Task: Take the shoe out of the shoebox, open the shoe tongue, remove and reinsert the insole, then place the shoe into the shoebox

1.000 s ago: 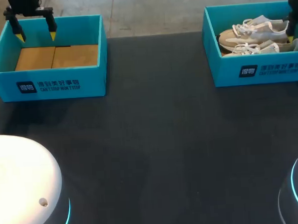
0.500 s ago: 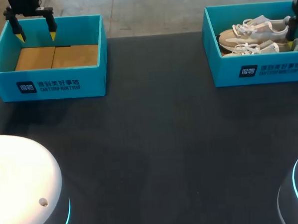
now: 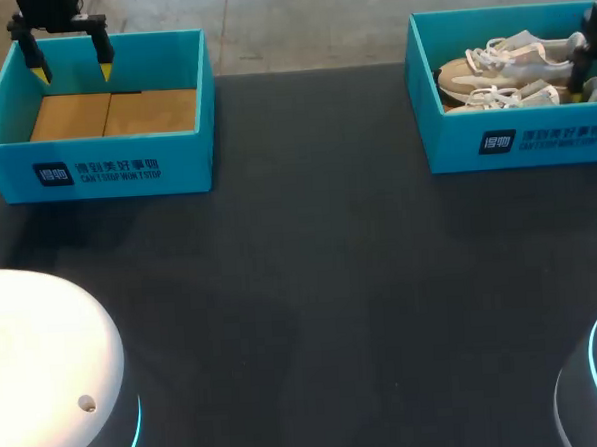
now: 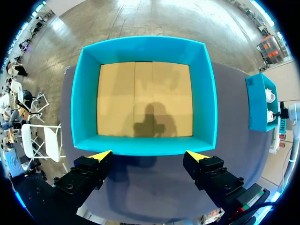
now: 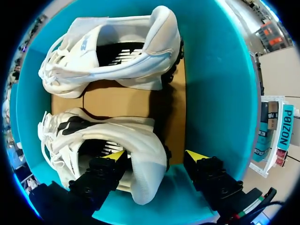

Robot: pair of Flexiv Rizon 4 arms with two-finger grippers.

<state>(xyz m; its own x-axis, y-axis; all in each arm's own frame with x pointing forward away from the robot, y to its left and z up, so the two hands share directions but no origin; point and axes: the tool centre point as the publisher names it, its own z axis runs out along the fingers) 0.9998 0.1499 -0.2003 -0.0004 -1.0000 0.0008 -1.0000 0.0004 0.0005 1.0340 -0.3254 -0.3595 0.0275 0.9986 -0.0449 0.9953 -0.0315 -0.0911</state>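
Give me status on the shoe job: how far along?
Nothing looks done: both white lace-up sneakers lie in the right teal cardboard shoebox. In hand: the right end effector is down in that box, open, its fingers straddling the heel of the nearer sneaker. The left end effector hangs open at the edge of the empty left teal shoebox. Left: lift out, tongue, insole out and in, return.

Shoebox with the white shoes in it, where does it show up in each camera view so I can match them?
Head view: the shoebox sits at the table's far right.
Left wrist view: it is small, off beyond a side wall of the empty shoebox.
Right wrist view: it surrounds everything, directly under the right tool.
Shared landmark: the white shoes inside it.
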